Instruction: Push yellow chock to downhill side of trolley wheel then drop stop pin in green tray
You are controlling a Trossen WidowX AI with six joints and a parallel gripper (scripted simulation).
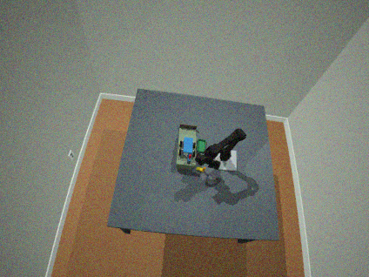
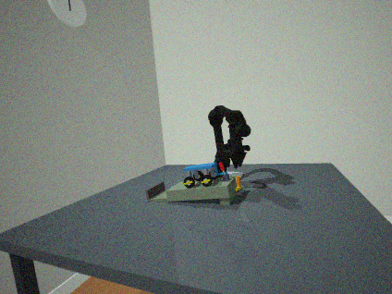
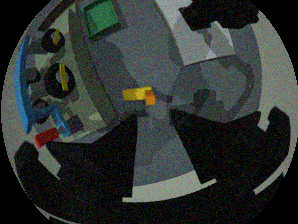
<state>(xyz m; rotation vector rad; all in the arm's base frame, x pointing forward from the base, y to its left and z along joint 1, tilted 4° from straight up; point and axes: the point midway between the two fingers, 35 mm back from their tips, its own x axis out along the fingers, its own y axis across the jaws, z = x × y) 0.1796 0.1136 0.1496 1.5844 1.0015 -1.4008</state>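
The blue trolley (image 1: 188,145) (image 2: 201,167) (image 3: 22,90) stands on the ramp (image 1: 186,167) (image 2: 199,191) (image 3: 96,95). The red-headed stop pin (image 1: 190,156) (image 2: 221,166) (image 3: 47,137) stands at its uphill end. The yellow chock (image 1: 200,169) (image 2: 238,184) (image 3: 136,94) with its orange handle lies on the table beside the ramp's uphill end; its black base cannot be made out. The green tray (image 1: 201,145) (image 3: 101,19) sits beside the ramp; the ramp side hides it in the exterior view. My gripper (image 1: 208,164) (image 2: 230,165) (image 3: 153,115) points down, partly open and empty, above and near the chock.
A brown end board (image 1: 188,127) (image 2: 155,190) stands at the ramp's downhill end. A white plate (image 1: 232,162) (image 3: 200,47) lies at the arm's base, on the far side of the chock from the ramp. The arm's shadow falls across the table near the chock.
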